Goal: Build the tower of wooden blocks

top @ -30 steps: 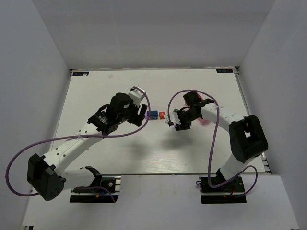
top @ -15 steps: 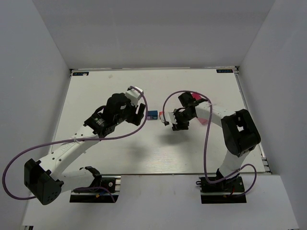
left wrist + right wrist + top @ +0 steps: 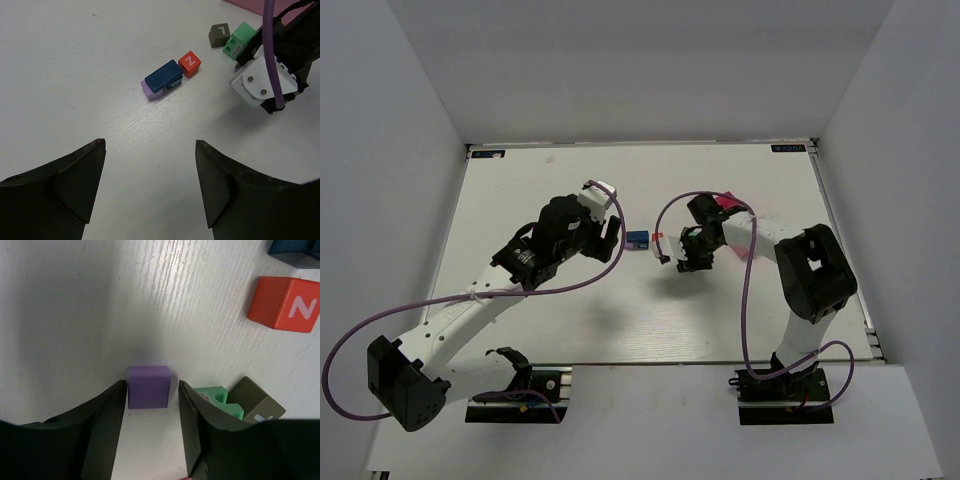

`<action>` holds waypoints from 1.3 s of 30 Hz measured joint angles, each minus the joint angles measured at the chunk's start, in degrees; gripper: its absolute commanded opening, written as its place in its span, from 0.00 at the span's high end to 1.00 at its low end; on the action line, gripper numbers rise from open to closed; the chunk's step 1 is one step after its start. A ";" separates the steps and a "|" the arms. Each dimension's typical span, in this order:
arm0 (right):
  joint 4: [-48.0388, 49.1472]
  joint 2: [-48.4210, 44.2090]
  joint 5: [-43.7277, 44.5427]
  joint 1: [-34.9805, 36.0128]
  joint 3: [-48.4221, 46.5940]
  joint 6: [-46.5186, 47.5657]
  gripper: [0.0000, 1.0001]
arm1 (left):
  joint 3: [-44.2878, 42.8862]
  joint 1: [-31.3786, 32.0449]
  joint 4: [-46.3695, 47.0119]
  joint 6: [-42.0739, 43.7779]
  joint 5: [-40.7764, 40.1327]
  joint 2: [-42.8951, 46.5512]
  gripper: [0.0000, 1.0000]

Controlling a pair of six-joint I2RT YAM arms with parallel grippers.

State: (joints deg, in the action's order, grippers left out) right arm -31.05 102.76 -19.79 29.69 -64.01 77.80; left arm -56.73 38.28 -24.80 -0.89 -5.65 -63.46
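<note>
- The right hand (image 3: 151, 391) is down at the surface (image 3: 75, 60) with its fingers (image 3: 95, 430) either side of a purple cube (image 3: 148, 386). They stand slightly apart and not clamped: one finger looks to touch the cube, and a sliver of gap shows at the other.
- Just beside that cube, on the right in the wrist view, lie a green block (image 3: 214, 395) and a dark block (image 3: 256, 404), touching each other.
- The left hand (image 3: 150, 150) hovers above the surface to the left of the blocks, fingers wide apart with nothing between them.
- A little farther on, between the two hands, a blue brick (image 3: 165, 76) lies on top of a lilac brick (image 3: 147, 91). A red cube (image 3: 189, 63) with a white letter sits just to its right, at its corner.
- Farthest, behind the right arm, is the edge of a pink tray (image 3: 727, 203).
- The cube is probably light and quite stiff, so a firm pinch should not harm it. Its smooth paint may let it slip or twist if caught at a corner.
- The best hold seems to be flat on two opposite faces, centred and low, leaving the top and bottom free for stacking.
</note>
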 measured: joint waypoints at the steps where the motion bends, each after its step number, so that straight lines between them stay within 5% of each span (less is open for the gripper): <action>1: 0.00 0.24 0.22 0.04 -0.26 0.00 0.51 | 0.02 0.00 0.02 0.00 -0.09 0.04 0.18; 6: -0.37 1.16 0.52 0.15 -1.51 -0.24 0.83 | 0.13 0.00 0.00 0.00 -0.59 0.28 0.18; 10: -2.08 1.33 -0.09 0.31 -2.38 -0.35 0.90 | 0.13 0.00 0.00 -0.15 -1.07 0.48 0.18; 20: -7.34 -0.31 -6.93 2.40 -12.13 -5.31 0.92 | 0.85 0.00 0.02 -0.22 -2.93 2.01 0.18; 39: -5.75 13.22 4.04 6.01 -29.55 -15.30 0.90 | 2.01 0.00 0.50 -0.63 -6.38 5.49 0.16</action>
State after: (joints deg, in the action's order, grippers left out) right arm -36.80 115.98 -15.75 35.70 -93.56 62.50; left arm -54.72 38.28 -24.29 -1.52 -12.03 -57.98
